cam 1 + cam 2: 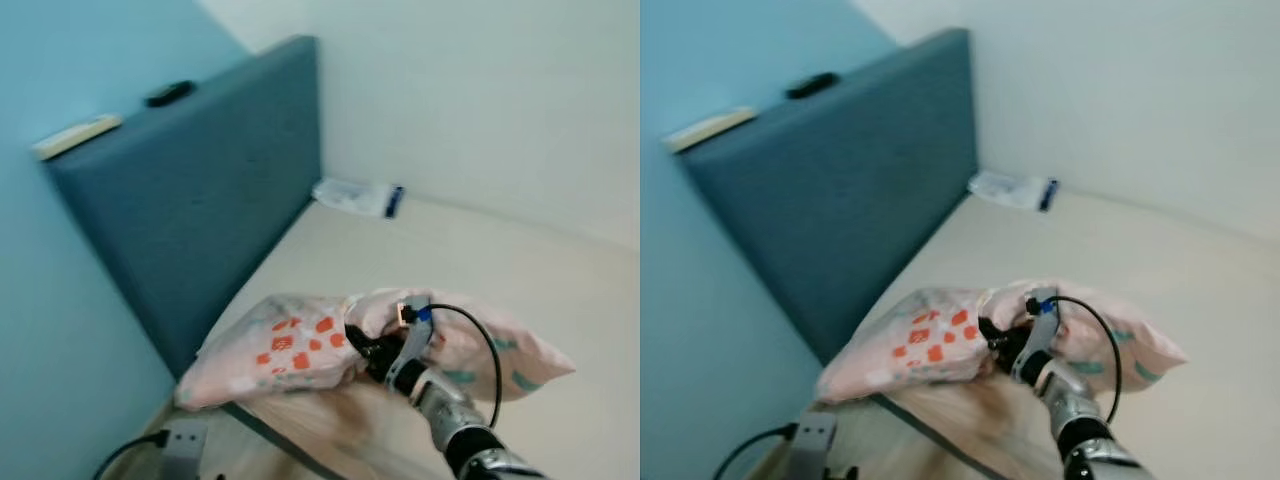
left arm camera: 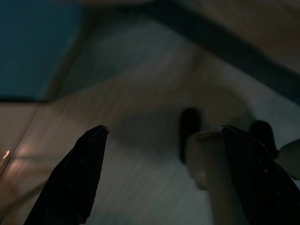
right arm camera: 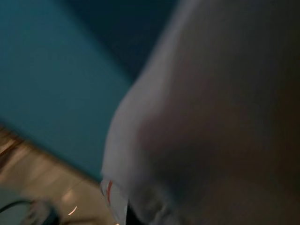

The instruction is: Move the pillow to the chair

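A pale pink pillow (image 1: 290,350) with orange and teal prints hangs above the edge of a cream bed (image 1: 480,270). My right gripper (image 1: 362,350) is shut on its bunched middle, so the fabric sags to both sides. In the right wrist view the pillow cloth (image 3: 211,122) is pressed close against the lens. In the dim left wrist view my left gripper (image 2: 164,136) hangs low and open above a wooden floor (image 2: 131,159), with nothing between its fingers.
A dark blue headboard (image 1: 200,190) stands against the teal wall on the left, with a small black object (image 1: 170,94) on top. A white packet (image 1: 355,197) lies in the far corner of the bed. The cable and grey bracket at the lower left are part of my left gripper.
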You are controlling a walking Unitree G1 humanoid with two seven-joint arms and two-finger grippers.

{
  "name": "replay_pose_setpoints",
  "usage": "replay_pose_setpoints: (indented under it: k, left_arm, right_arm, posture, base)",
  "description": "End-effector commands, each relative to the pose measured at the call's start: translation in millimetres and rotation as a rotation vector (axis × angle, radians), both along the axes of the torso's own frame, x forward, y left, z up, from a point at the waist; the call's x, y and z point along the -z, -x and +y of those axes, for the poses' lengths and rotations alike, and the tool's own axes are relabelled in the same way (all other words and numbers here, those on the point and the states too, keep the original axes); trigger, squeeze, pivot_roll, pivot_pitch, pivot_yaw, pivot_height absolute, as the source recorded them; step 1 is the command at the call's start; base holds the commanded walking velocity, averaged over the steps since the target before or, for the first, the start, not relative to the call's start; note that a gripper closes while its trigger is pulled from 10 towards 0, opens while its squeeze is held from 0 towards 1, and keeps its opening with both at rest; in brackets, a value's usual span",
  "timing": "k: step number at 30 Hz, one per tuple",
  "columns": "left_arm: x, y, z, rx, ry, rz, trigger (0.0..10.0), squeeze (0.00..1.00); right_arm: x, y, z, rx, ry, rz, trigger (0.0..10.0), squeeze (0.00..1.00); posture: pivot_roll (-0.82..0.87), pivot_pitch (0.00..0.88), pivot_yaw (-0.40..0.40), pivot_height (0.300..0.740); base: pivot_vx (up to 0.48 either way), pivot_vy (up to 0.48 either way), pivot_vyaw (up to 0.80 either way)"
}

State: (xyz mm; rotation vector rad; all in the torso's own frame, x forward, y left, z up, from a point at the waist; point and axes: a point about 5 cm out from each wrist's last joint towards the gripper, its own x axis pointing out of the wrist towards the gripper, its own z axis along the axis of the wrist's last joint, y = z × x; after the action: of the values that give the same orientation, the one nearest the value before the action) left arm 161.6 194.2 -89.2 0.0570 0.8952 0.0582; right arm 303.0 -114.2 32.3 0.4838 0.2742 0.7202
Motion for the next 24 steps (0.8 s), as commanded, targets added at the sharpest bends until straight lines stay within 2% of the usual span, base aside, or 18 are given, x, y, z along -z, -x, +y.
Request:
replay_pose_setpoints:
  k: [1,10,24]
  left_arm:
    - [1.6,2.6,-1.5,0.008,-0.001,0.016,10.0,0.00]
    - [2.8,5.0,-2.1,0.017,-0.004,0.027,10.0,0.00]
    - [2.9,5.6,-0.6,0.015,-0.012,0.031,10.0,0.00]
  right_arm:
    - [-6.9,-2.2,2.4,-0.045,-0.023,-0.038,10.0,0.00]
    - [-7.7,5.7,13.7,-0.176,-0.074,-0.056,10.0,0.00]
    - [-8.7,5.3,14.3,-0.171,-0.070,-0.056,10.0,0.00]
  posture:
    - [-0.10,0.042,-0.003,0.740]
    - [-0.10,0.047,0.000,0.740]
    - [-0.10,0.052,-0.001,0.740]
  base:
    - [0.000,0.000,0.79]
    - [0.000,0.000,0.79]
    - [0.000,0.000,0.79]
